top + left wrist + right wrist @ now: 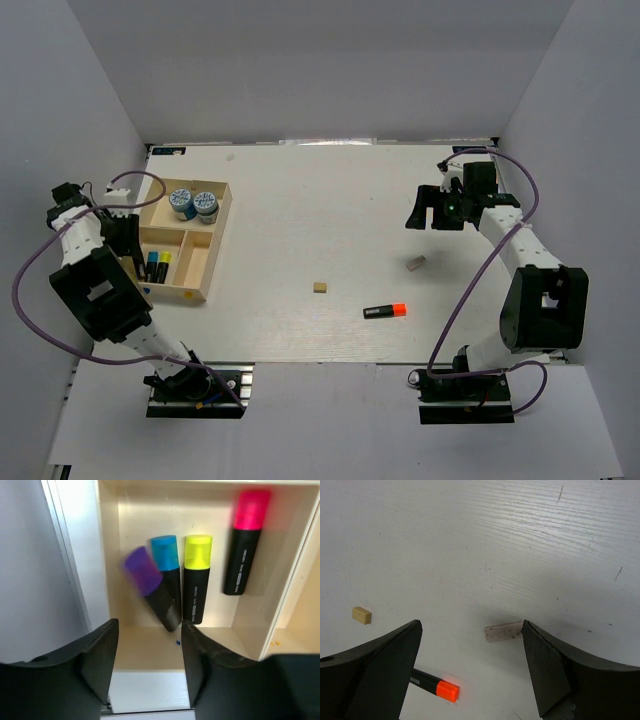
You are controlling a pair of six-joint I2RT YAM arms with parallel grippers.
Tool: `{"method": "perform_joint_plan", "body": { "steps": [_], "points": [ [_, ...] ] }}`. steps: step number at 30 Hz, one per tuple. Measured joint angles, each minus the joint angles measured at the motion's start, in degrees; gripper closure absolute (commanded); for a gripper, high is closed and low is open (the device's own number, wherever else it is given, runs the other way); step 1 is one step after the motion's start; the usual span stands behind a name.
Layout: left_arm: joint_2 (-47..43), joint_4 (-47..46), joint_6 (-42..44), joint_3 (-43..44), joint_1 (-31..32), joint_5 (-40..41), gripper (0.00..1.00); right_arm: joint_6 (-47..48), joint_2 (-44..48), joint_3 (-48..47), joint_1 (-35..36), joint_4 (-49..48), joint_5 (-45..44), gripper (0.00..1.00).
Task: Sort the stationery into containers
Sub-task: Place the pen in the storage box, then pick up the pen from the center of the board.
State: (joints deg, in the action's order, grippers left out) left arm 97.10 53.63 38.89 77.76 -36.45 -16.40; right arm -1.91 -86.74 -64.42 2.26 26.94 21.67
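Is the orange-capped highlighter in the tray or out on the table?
Out. The orange-capped highlighter lies on its side on the table, well apart from the tray.

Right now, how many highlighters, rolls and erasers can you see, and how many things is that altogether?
Highlighters: 5 (purple highlighter, blue highlighter, yellow highlighter and pink highlighter in the tray; orange highlighter on the table)
Rolls: 2 (left roll, right roll, both in the tray)
Erasers: 2 (tan eraser, grey eraser, both on the table)
Total: 9
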Motion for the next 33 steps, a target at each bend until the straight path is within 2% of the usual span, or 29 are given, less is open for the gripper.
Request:
{"method": "perform_joint_plan", "body": {
  "steps": [3,10,13,15,19,23,27,30,33],
  "points": [
    [0.00,-0.09,-0.90,0.55,0.02,-0.09,0.26,0.00,0.00,0.00,0.00,-0.04,0.15,0.14],
    [0.04,1.29,-1.99,3.13,1.01,-3.30,0.26,-0.02,0.00,0.00,0.00,-0.04,0.15,0.14],
    [-0.26,1.33,-4.26,5.44,4.96,-5.20,0.26,-0.02,-0.22,-0.22,0.00,0.04,-0.04,0.14],
    [-0.33,0.48,-6.80,7.52,9.92,-5.68,0.26,0.00,-1.42,-1.27,-0.07,0.11,-0.42,0.14],
    [2.51,-3.30,-13.86,14.69,25.11,-4.98,0.25,0.59,-5.57,-4.07,-0.74,0.39,-1.92,0.13],
    [11.80,-7.69,-20.11,23.34,41.11,-2.60,0.24,0.90,-9.51,-6.71,-2.40,1.66,-4.98,0.13],
    [23.43,-9.86,-23.98,31.85,54.36,-0.79,0.24,0.94,-12.22,-7.93,-5.68,2.45,-7.56,0.13],
    [27.04,-10.56,-25.33,31.76,62.84,-0.98,0.24,0.90,-13.75,-8.37,-8.46,3.06,-8.20,0.13],
    [25.24,-13.09,-25.90,26.27,69.72,-2.14,0.24,0.79,-15.50,-9.70,-11.45,3.54,-7.65,0.13]
  ]
}}
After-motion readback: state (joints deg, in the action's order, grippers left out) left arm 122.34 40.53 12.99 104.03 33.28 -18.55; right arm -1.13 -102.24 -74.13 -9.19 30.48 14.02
